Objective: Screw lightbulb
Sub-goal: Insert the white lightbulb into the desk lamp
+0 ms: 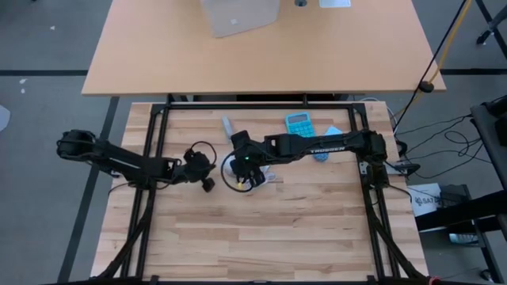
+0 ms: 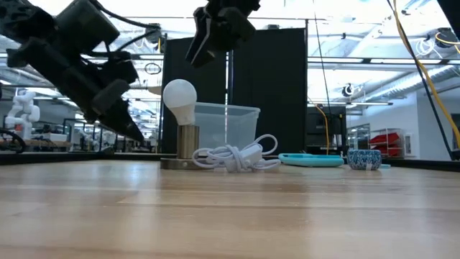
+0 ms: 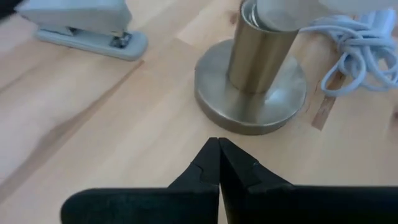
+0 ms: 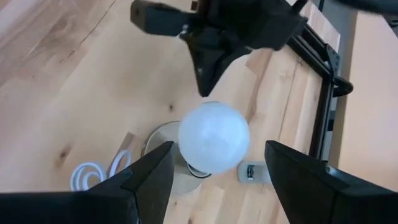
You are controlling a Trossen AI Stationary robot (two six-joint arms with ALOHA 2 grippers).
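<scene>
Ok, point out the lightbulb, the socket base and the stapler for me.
lightbulb point(image 2: 180, 96): low view, on its frosted head.
socket base point(image 3: 252, 109): left wrist view, on its round foot.
stapler point(image 3: 81, 25): left wrist view, on its grey body.

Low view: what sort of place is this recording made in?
Probably a robotics lab or workshop in a large open hall. Behind the wooden table run ceiling strip lights and hanging cables, and a small white robot figure stands far off. Two dark arms work over a lightbulb in its socket.
</scene>
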